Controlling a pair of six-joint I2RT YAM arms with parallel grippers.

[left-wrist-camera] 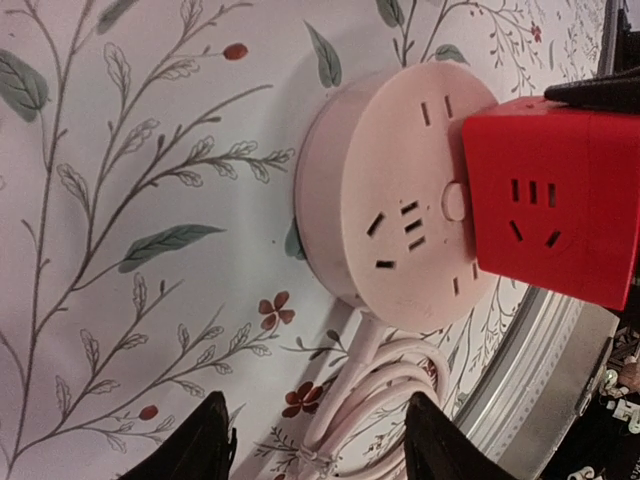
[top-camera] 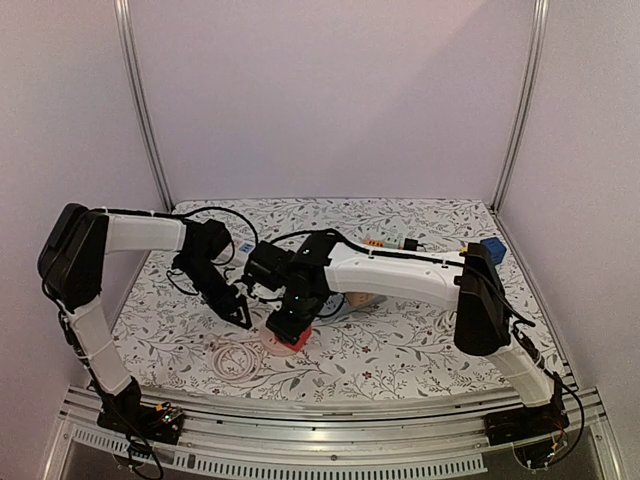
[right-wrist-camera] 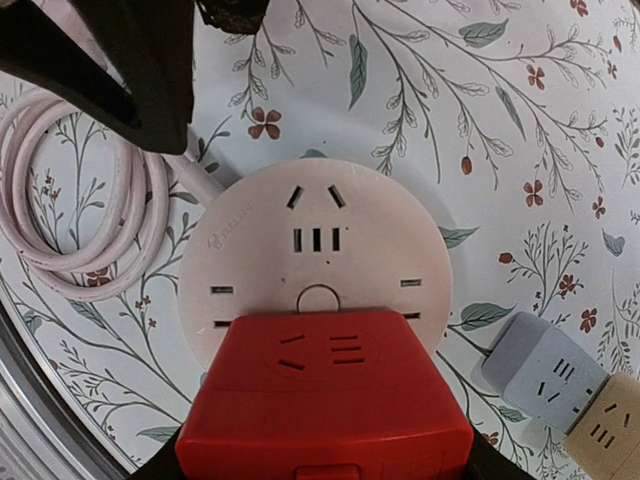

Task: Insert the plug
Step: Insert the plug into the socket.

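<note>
We treat the red plug cube (right-wrist-camera: pixel 325 400) as a light, rigid plastic block with smooth, slip-prone faces. The right gripper (top-camera: pixel 290 328) is clamped on two opposite side faces, which we judge the correct hold. It holds the cube over the near rim of the round pink socket base (right-wrist-camera: pixel 315 250); we cannot tell whether the pins are seated. The base looks light enough to skid on the table (left-wrist-camera: pixel 150 150), so we recommend steadying it at its rim or at the coiled cable (left-wrist-camera: pixel 370 390), which the left gripper (left-wrist-camera: pixel 325 445) straddles with fingers apart, grasping nothing.
</note>
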